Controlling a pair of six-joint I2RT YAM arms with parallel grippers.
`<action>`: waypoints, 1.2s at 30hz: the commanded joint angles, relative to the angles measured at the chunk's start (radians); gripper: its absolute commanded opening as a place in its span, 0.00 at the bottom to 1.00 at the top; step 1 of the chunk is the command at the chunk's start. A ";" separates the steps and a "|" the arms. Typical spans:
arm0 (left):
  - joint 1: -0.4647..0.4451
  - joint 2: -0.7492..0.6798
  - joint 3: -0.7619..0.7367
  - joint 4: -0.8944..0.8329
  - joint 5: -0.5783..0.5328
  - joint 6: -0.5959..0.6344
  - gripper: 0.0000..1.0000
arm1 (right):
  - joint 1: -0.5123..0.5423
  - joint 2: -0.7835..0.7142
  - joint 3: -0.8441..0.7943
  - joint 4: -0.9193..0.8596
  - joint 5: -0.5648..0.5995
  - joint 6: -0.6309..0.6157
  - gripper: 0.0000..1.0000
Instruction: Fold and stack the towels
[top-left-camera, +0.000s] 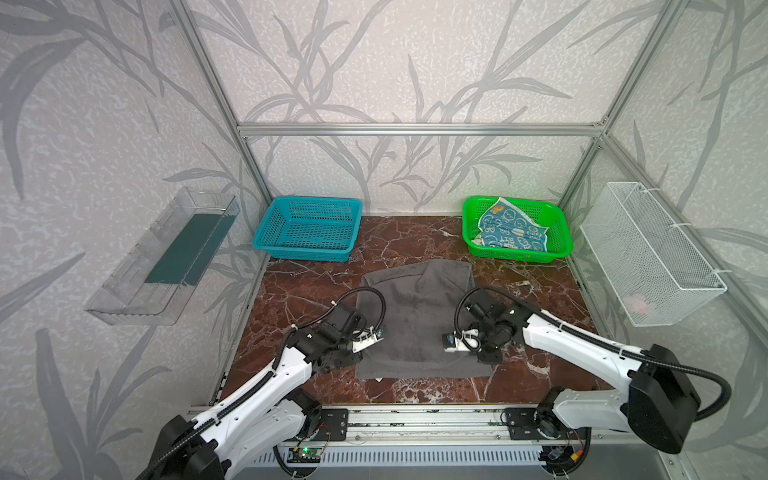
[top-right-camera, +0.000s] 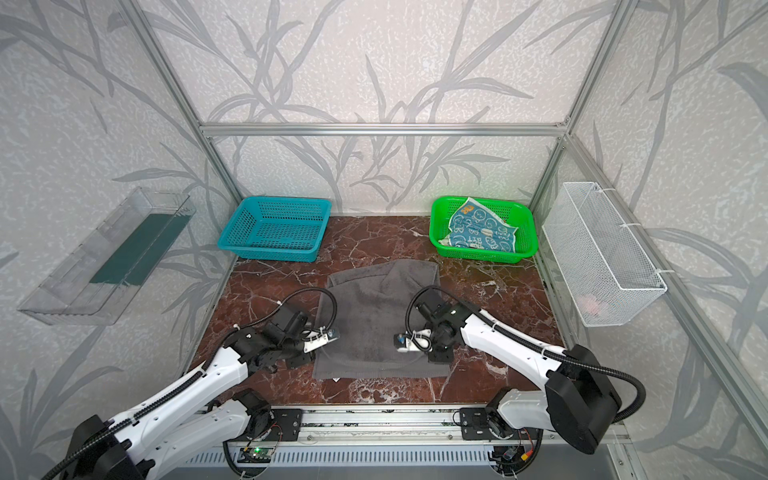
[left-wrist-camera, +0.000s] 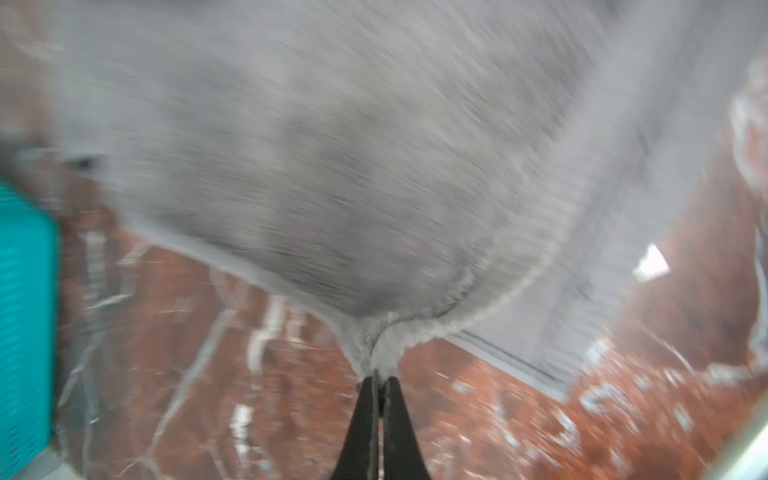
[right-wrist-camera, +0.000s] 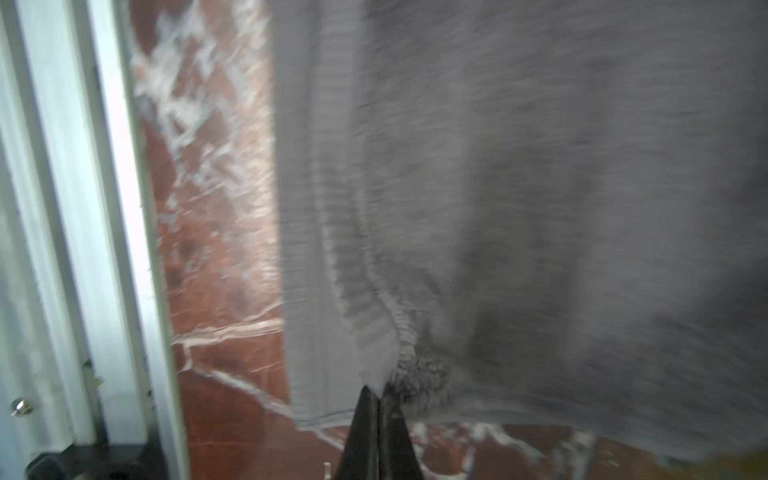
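Closed tight, the left pincer (left-wrist-camera: 376, 376) and right pincer (right-wrist-camera: 376, 392) each pinch an opposite side edge of the grey towel (top-left-camera: 415, 316). It lies between them on the tabletop (top-left-camera: 548, 278), long axis pointing to the back, where a teal towel (top-left-camera: 511, 235) sits in the green basket (top-left-camera: 515, 254).

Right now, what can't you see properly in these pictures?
- Pink thing in the wire basket: both top views, too small, behind mesh.
- What lies under the blue towel in the green basket: top views, covered by it.
- White tag on the grey towel: left wrist view, motion blur, unreadable.
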 joint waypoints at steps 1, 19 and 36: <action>0.120 0.083 0.155 0.230 0.139 -0.017 0.00 | -0.131 0.042 0.197 0.105 -0.125 0.000 0.00; 0.314 0.773 1.055 0.827 0.177 -0.057 0.00 | -0.375 0.611 1.290 0.240 -0.031 0.096 0.00; 0.352 0.805 1.054 0.898 0.199 0.016 0.00 | -0.373 0.523 1.125 0.323 -0.092 0.040 0.00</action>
